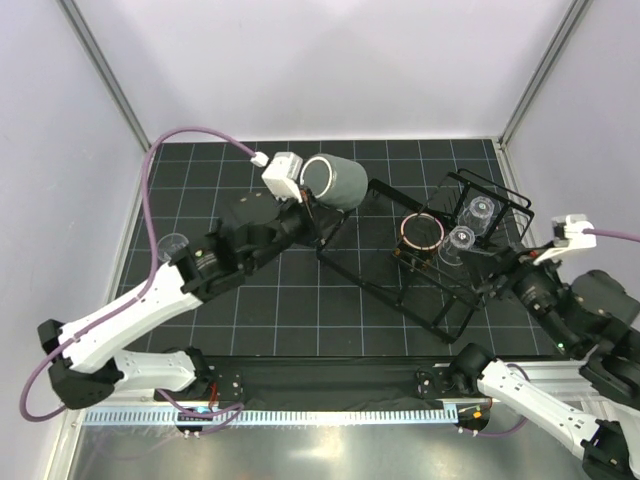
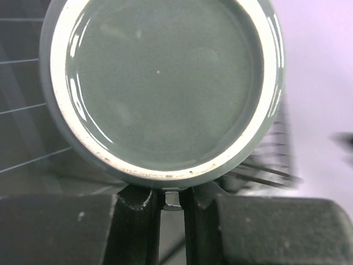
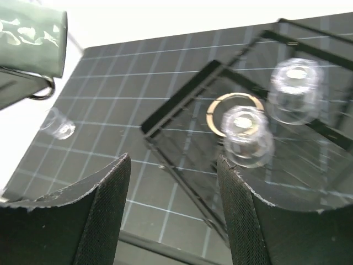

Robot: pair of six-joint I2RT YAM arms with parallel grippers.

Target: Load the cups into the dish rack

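Observation:
My left gripper [image 1: 308, 207] is shut on the handle of a grey-green mug [image 1: 336, 181] and holds it on its side above the left end of the black wire dish rack [image 1: 380, 292]. The left wrist view shows the mug's base [image 2: 165, 83], with my closed gripper [image 2: 172, 207] just below it. A dark mug with a reddish rim [image 1: 422, 232] and two clear tumblers [image 1: 480, 210] [image 1: 462, 240] sit in the rack. Another clear tumbler [image 1: 172, 245] stands on the mat at the left. My right gripper [image 1: 493, 280] is open and empty at the rack's right side.
The black gridded mat [image 1: 260, 310] is bordered by white walls at the back and sides. The right wrist view looks across the rack [image 3: 165, 164] at both tumblers [image 3: 297, 88] [image 3: 245, 132], the loose tumbler [image 3: 58, 124] and the held mug [image 3: 33, 41].

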